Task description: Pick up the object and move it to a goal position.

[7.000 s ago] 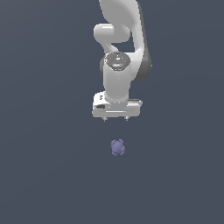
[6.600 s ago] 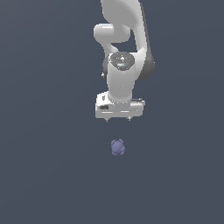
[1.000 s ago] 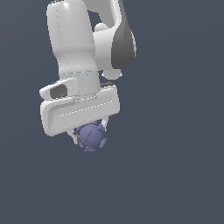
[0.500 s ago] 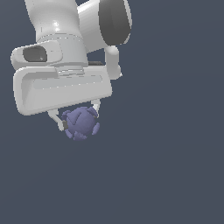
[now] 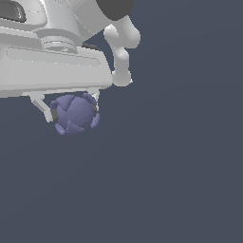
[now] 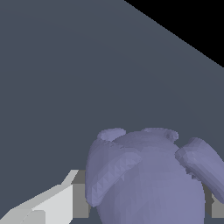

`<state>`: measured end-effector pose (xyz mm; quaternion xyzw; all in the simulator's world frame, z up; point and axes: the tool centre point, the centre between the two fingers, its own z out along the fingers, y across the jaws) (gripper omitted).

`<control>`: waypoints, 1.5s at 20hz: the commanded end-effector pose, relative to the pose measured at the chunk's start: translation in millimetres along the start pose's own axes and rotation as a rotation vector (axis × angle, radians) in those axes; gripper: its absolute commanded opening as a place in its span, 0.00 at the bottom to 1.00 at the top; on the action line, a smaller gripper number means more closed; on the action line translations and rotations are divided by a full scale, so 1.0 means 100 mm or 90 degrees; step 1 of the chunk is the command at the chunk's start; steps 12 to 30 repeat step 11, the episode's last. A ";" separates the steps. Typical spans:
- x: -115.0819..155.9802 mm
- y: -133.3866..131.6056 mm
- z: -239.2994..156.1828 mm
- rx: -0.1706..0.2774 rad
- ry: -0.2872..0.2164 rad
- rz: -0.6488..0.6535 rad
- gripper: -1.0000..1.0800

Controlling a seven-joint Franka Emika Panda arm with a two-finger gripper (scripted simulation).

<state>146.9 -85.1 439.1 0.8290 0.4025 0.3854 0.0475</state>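
Exterior view: the white gripper (image 5: 73, 110) fills the upper part toward the exterior view's left, its two thin fingers (image 5: 42, 106) clamped on the object (image 5: 75, 114), which hangs just beneath the gripper body, off the dark grey floor (image 5: 180, 180). Object is a bluish-purple roundish lump with faceted knobs around its rim, narrower than the gripper. Wrist view: object (image 6: 148, 179) fills the near frame, smooth dome with blunt lobes, grey finger pad (image 6: 80, 194) touching its side, floor (image 6: 65, 78) behind.

pincer (image 5: 73, 110) clamps object (image 5: 75, 115) (bluish-purple, knobby) aloft.
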 end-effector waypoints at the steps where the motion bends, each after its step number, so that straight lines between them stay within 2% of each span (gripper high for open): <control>1: 0.04 0.04 -0.08 -0.001 0.012 -0.010 0.00; 9: 0.09 0.10 -0.20 -0.002 0.031 -0.026 0.00; 30: 0.09 0.11 -0.21 -0.002 0.032 -0.026 0.00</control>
